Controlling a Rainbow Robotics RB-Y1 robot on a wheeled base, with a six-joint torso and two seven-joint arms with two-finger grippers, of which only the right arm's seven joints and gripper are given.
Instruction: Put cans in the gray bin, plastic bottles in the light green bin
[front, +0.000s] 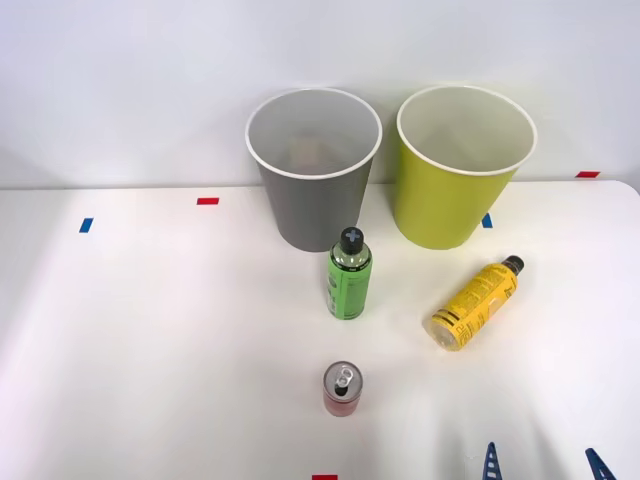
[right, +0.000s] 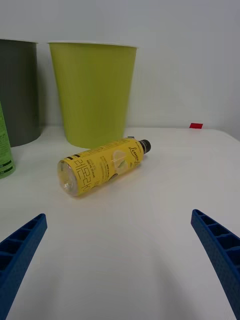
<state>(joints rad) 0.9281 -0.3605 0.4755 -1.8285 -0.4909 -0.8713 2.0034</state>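
Bottles and a can sit on a smooth white table (front: 150, 340) in front of two tall, round, tapered bins with white rims and pale insides. The yellow bottle (front: 475, 303) lies on its side, black cap pointing to the back right, past the light green bin (front: 455, 195), clear base toward the robot; its glossy yellow wrap carries black print, and it rests near that bin but apart from it. The green-labelled bottle (front: 349, 275) stands upright with its black cap on, just in front of the gray bin (front: 312, 200). The red can (front: 341, 390) stands upright nearer the robot, short and cylindrical, its silver top and pull tab facing up, well apart from both bins. The two bins stand side by side against the pale wall, gray to the robot's left, lime to its right. The right gripper (right: 120, 250) hovers low over the table with its blue ribbed fingers (right: 217, 245) spread wide, grasping nothing; the yellow bottle lies ahead of the fingertips, between them and the light green bin, untouched
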